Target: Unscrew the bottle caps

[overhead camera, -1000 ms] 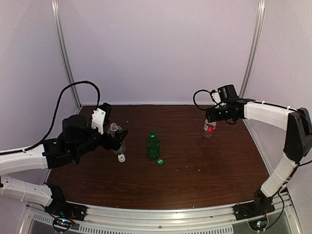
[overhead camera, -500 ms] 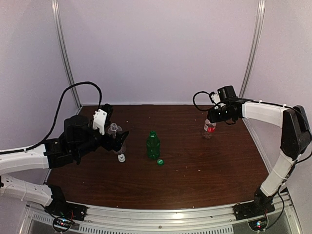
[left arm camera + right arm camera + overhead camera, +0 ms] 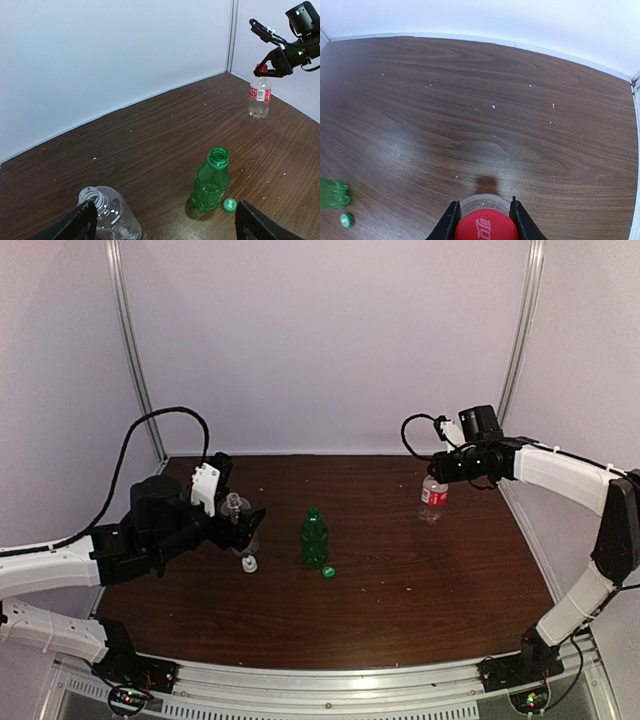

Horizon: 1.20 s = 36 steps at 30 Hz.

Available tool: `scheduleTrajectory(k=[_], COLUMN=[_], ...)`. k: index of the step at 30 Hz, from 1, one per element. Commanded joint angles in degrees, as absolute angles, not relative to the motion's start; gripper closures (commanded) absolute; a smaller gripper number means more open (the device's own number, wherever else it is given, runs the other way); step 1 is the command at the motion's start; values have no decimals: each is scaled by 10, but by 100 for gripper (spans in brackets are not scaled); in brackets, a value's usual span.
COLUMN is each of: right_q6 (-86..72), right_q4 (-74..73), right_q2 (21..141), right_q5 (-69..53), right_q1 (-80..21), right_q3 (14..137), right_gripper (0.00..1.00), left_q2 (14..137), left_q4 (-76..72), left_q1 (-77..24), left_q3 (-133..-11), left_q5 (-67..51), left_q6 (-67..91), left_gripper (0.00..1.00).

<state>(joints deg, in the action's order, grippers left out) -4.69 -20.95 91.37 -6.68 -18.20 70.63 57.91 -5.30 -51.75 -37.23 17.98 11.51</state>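
Gripping the red cap (image 3: 486,227), the right end effector (image 3: 484,220) has closed.

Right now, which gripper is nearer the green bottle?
Left. The left gripper hangs open beside the green bottle; the right gripper, far off, grips the red cap.

1. Dark wood table (image 3: 400,580), pale specks (image 3: 493,106) scattered on it.
2. Green bottle (image 3: 314,538) upright mid-table, uncapped; green cap (image 3: 328,572) lying just beside its base.
3. Clear bottle (image 3: 238,520) upright at left, uncapped; white cap (image 3: 249,563) near it.
4. Red-label bottle (image 3: 432,495) far right, red cap (image 3: 486,226) on; may be lifted off the surface, can't tell.
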Motion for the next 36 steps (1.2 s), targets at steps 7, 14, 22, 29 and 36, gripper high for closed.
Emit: scheduleTrajectory(k=[7, 14, 22, 29, 36], right_q6=[-30, -35, -74, -99, -112], right_q4=[-242, -220, -148, -103, -80], right_q2=[771, 750, 781, 824, 857], right_q5=[-244, -360, -469, -507, -528], right_q1=[-247, -307, -371, -418, -443], right_q3=[722, 751, 769, 794, 813], right_gripper=[91, 92, 93, 93, 93], left_q2=[589, 652, 709, 750, 781], left_q4=[-133, -139, -186, -181, -174], left_q1=[-516, -517, -521, -524, -524], left_q3=[-409, -466, -502, -529, -540], left_q5=[7, -146, -251, -311, -332], left_q6=[106, 110, 134, 136, 145], left_gripper=[2, 2, 2, 2, 4])
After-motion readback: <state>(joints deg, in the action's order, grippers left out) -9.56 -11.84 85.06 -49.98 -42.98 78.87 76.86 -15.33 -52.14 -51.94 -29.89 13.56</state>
